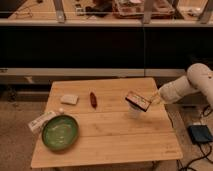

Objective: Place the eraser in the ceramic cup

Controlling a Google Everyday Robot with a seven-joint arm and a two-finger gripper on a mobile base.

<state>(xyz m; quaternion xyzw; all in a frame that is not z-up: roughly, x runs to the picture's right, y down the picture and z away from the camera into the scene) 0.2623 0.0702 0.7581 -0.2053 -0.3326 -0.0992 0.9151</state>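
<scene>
The eraser (138, 101), a dark block with a reddish-brown top and a lighter edge, hangs tilted in the air at the table's right side. My gripper (150, 100) reaches in from the right on a white arm (185, 87) and is shut on the eraser's right end. The ceramic cup (134, 113), small and white, stands on the wooden table (110, 145) right under the eraser. The eraser hides most of the cup's rim.
A green bowl (60, 132) sits at the front left with a white packet (42, 120) beside it. A flat white pad (70, 99) and a slim dark red stick (93, 99) lie at the back left. A dark box (201, 134) lies on the floor to the right.
</scene>
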